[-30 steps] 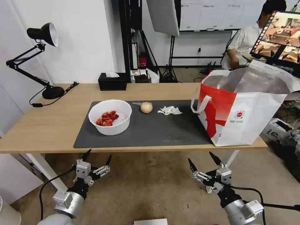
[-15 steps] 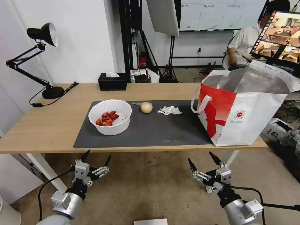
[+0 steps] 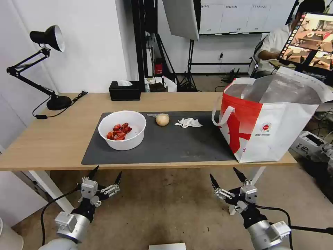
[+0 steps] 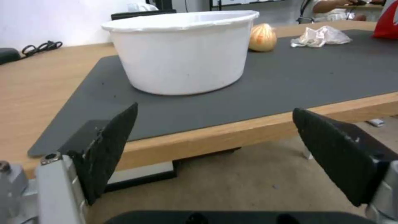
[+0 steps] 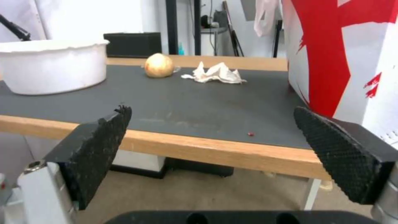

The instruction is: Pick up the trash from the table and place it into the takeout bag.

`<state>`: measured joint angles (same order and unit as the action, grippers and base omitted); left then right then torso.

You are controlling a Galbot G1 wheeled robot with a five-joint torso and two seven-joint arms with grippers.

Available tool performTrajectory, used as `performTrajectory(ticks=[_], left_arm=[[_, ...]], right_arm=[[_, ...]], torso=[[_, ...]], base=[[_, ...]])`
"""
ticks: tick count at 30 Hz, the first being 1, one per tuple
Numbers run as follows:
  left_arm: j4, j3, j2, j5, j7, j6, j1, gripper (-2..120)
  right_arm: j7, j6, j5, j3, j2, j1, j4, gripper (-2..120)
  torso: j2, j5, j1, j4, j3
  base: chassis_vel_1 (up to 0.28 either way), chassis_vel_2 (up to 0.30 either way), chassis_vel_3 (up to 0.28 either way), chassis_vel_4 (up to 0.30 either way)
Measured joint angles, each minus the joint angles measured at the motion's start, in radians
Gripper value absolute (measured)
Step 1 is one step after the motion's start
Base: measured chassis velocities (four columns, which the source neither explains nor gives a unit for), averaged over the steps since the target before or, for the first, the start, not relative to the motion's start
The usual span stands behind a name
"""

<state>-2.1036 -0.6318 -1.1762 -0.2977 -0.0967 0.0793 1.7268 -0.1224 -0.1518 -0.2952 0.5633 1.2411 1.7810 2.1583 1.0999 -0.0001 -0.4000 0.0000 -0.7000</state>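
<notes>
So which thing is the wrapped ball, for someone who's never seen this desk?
Find the dark grey mat on the table. Along its far edge, between the white bowl and the crumpled tissue, sits the plastic-wrapped ball: round, smooth and beige.

The left claw [image 3: 106, 172] has stayed at the same height in front of the front edge of the long light-wood bench [image 3: 52, 139]; the right claw [image 3: 225, 175] has also kept its height, fingers spread.

White wall [image 3: 90, 45]; black desk lamp [image 3: 41, 66]
</notes>
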Motion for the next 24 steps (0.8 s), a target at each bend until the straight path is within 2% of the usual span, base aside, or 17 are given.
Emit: performTrajectory(ticks=[15,18,24], left_arm=[[0.008,0.004,-0.003,0.0,0.001,0.001,-0.003,100],[0.007,0.007,-0.004,0.0,0.001,0.001,-0.001,100],[-0.009,0.02,-0.021,0.023,0.001,-0.001,0.002,100]], right_arm=[[0.065,0.01,0.006,-0.032,-0.013,-0.06,-0.032,100],[0.073,0.033,-0.002,-0.056,-0.034,-0.098,-0.042,100],[0.106,0.102,-0.035,-0.168,-0.12,-0.251,-0.071,100]], torso=[[0.0,0.0,0.0,-0.0001,0.0],[0.0,0.0001,0.0,-0.0001,0.0],[0.0,0.0001,0.0,0.0,0.0]], base=[[0.0,0.0,0.0,0.0],[0.0,0.0,0.0,0.0],[0.0,0.0,0.0,0.0]])
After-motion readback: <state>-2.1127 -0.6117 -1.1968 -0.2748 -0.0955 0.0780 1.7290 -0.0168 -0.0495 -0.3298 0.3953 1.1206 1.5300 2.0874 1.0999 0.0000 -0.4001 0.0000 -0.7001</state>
